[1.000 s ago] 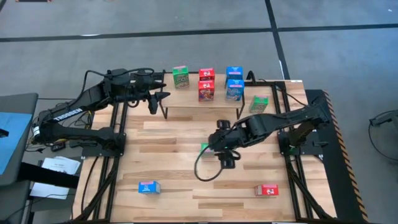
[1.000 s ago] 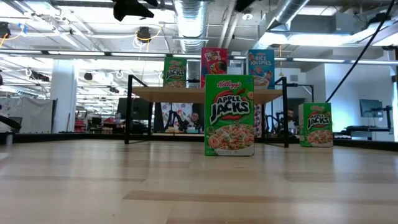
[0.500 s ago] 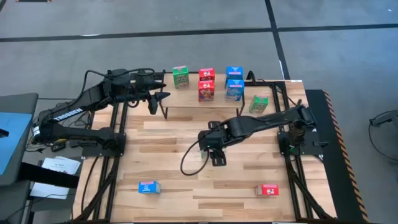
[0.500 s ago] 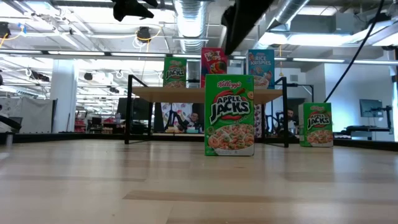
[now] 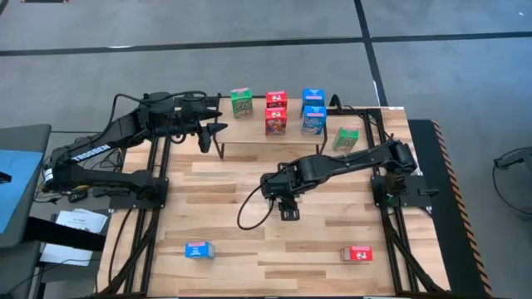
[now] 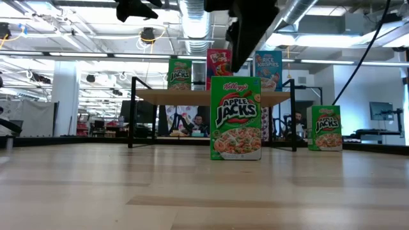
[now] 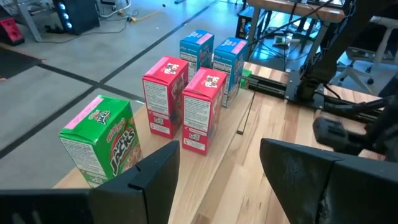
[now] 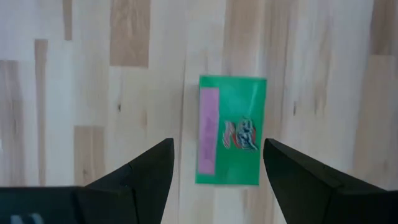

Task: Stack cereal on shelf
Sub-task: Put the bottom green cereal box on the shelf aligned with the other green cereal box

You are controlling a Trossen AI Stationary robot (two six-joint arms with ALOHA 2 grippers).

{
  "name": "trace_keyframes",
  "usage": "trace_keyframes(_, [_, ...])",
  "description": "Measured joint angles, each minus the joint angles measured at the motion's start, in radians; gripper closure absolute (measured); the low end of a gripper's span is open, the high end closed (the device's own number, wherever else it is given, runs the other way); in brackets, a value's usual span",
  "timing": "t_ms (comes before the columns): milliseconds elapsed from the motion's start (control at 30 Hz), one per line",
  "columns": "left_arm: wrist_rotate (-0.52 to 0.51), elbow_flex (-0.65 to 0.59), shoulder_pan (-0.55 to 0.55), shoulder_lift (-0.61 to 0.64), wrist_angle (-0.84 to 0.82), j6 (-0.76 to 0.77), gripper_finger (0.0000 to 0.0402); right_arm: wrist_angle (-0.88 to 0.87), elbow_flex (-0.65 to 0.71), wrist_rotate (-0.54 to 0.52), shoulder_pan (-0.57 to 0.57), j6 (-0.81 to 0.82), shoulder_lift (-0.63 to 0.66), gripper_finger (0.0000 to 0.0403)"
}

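Jaws of the right gripper (image 8: 214, 163) apart above a standing green box (image 8: 231, 129); five boxes on the shelf (image 5: 258, 139).

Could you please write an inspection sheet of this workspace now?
Surface: slatted wooden tabletop.
Job's things: shelf carries five boxes; green cereal box stands mid-table; another green box beside the shelf; blue box and red box lie near the front edge.
Clutter: nothing seen.
Grippers: right gripper above the mid-table green box, fingers open; left gripper at the shelf's end, fingers open, empty.
Cables: black loop over the tabletop.
Surroundings: grey floor.
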State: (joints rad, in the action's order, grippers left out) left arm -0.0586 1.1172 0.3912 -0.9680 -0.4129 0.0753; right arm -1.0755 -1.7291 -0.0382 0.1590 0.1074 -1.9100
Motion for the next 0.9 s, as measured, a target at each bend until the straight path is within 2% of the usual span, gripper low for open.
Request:
trace_keyframes(633, [0.000, 0.000, 0.000, 0.000, 0.000, 0.000, 0.0189, -0.042, -0.007, 0.006, -0.030, 0.020, -0.041, 0.0131])
trace_keyframes(900, [0.000, 0.000, 0.000, 0.000, 0.000, -0.011, 0.0189, -0.132, -0.055, 0.010, -0.044, 0.102, -0.041, 0.0131])
